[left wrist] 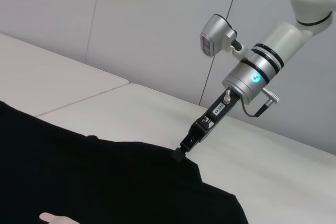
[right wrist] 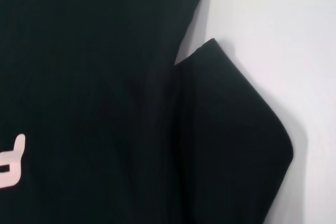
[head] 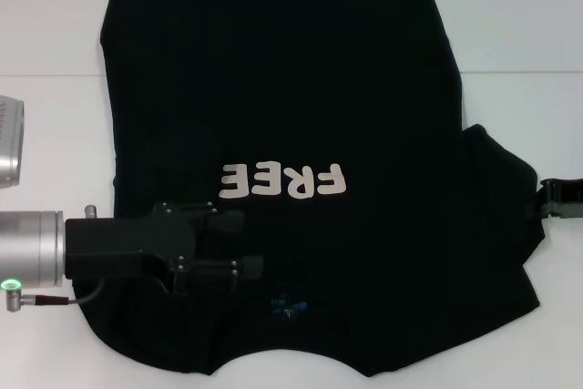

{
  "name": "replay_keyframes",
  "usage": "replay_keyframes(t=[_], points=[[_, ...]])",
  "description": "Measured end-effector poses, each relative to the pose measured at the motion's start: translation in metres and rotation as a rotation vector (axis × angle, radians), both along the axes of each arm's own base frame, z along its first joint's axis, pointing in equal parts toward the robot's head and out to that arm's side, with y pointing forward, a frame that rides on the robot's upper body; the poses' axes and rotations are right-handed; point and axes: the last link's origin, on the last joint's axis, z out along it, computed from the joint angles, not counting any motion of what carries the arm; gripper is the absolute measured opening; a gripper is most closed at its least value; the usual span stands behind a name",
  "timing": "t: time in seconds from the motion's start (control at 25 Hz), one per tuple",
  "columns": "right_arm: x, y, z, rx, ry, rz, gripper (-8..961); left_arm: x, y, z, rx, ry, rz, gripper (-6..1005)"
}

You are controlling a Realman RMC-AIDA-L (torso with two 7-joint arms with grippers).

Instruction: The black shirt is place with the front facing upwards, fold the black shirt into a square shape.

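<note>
Black shirt [head: 301, 88] lies flat on the white table [head: 519, 15], print up; left side looks folded in, though that's hard to confirm. Left gripper [head: 241, 243] sits open over the chest. Right gripper [head: 547, 199] at the right sleeve, grip unclear. Most folds remain.

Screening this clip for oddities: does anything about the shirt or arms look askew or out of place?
The black shirt lies lopsided: its left sleeve seems folded in where the left tool sits over the cloth, while the right sleeve sticks out, the right tool at its edge. No damage shows.
</note>
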Motion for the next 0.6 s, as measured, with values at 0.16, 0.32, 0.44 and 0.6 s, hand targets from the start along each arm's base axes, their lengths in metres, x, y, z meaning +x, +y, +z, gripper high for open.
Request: replay_keyframes(t=[0.16, 0.32, 0.44, 0.6], points=[[0.003, 0.0, 0.007, 0.016, 0.004, -0.007, 33, 0.0, 0.0, -0.001, -0.002, 0.002, 0.0, 774], [0.006, -0.001, 0.017, 0.04, 0.0, -0.007, 33, 0.0, 0.0, -0.001, -0.005, 0.002, 0.005, 774], [0.006, -0.001, 0.026, 0.052, 0.0, -0.006, 33, 0.0, 0.0, -0.001, -0.006, 0.001, 0.007, 773], [0.003, 0.0, 0.035, 0.056, -0.01, 0.008, 32, 0.0, 0.0, 0.0, -0.007, 0.001, 0.007, 773]])
